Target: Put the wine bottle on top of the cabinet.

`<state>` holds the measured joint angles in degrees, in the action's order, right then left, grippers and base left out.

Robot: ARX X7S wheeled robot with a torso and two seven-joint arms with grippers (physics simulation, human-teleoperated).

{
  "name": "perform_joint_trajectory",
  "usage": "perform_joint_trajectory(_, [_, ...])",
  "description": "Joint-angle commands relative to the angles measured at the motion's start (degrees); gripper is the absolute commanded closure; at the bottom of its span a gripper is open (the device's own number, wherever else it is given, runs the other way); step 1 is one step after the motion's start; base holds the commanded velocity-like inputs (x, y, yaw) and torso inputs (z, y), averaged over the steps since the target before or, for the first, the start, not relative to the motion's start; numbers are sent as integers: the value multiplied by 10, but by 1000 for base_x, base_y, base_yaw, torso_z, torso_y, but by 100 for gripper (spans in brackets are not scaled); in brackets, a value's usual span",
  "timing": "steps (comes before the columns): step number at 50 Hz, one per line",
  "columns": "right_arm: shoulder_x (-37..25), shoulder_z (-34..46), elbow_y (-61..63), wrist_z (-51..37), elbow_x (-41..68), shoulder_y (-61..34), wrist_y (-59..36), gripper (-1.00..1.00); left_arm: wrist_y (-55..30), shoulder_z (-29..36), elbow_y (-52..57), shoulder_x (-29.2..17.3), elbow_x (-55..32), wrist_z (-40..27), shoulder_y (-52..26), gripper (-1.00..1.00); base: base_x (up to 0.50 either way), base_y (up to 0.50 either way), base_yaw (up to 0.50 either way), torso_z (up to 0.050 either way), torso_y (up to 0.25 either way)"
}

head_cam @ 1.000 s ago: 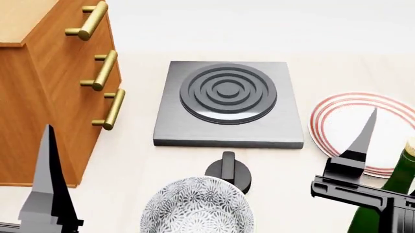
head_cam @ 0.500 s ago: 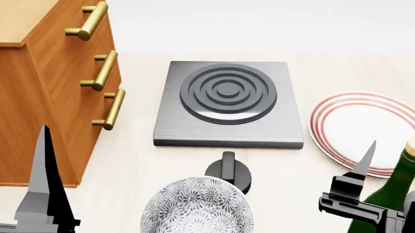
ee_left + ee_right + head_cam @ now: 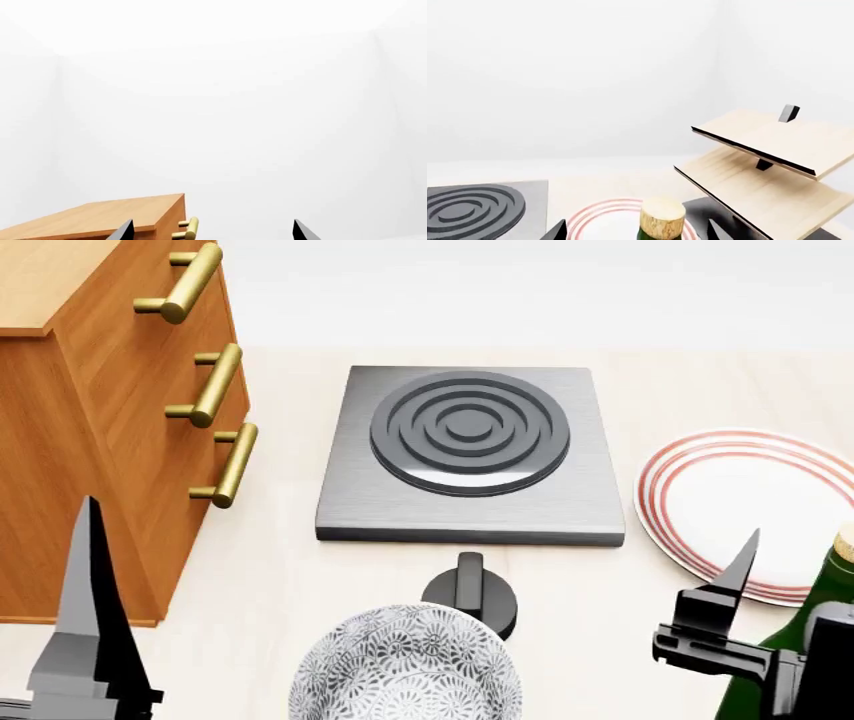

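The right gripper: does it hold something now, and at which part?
Nothing is held yet. The right gripper is open, its fingers on either side of the wine bottle around the cork, not closed on it. The left gripper is empty.

Left gripper (image 3: 94,640) at seven o'clock: a tall, tapering grey-and-black blade. Right gripper (image 3: 747,640) at five o'clock: blocky matte-black housing, with pointed grey-black fingers (image 3: 738,565)

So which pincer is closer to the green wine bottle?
The right one. The right pincer is around the wine bottle, fingers open either side of its cork. The left pincer is far off, beside the cabinet.
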<state>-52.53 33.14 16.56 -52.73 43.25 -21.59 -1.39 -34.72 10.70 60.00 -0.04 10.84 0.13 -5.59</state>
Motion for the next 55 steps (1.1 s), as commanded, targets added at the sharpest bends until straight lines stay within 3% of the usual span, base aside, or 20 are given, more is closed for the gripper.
perform_joint_trajectory(1, [15,-1,-28,19,5,-3,9,-100,1,-3,0,0,-1,1,1,-100,0,0,0,0,0])
perform_joint_trajectory(55, [21,-5,-87,39,8,-34,-20,-100,4,-5,0,0,0,4,6,-100,0,0,0,0,0])
